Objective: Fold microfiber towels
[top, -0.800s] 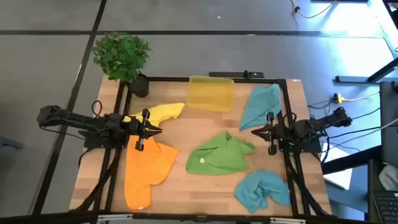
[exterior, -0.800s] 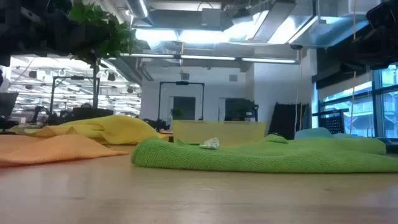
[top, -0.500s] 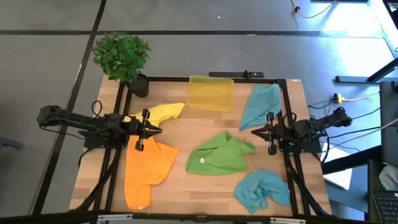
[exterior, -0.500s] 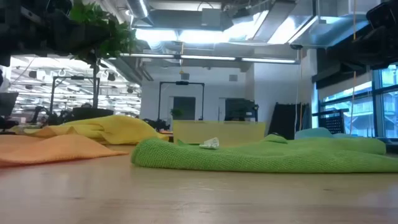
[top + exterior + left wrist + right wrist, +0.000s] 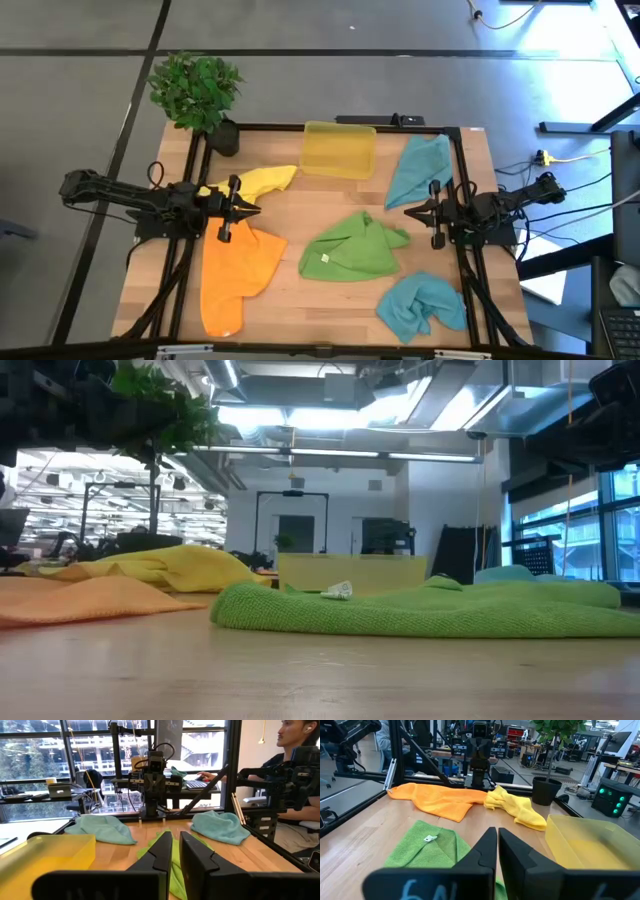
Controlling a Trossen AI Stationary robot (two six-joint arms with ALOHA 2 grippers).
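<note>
Five microfiber towels lie loose on the wooden table. The orange towel [image 5: 235, 275] is at the near left and the yellow towel [image 5: 255, 182] lies crumpled behind it. The green towel [image 5: 352, 248] is in the middle, with a white tag. One teal towel [image 5: 418, 168] is at the far right, another teal towel [image 5: 422, 304] is bunched at the near right. My left gripper [image 5: 258, 209] hovers shut at the left edge, pointing toward the middle. My right gripper [image 5: 408, 212] hovers shut at the right edge, facing it.
A translucent yellow bin [image 5: 339, 149] stands at the far middle. A potted plant [image 5: 198, 95] sits at the far left corner. A black frame [image 5: 330, 127] runs round the table. A person [image 5: 295, 750] sits beyond the right side. Bare wood lies between the towels.
</note>
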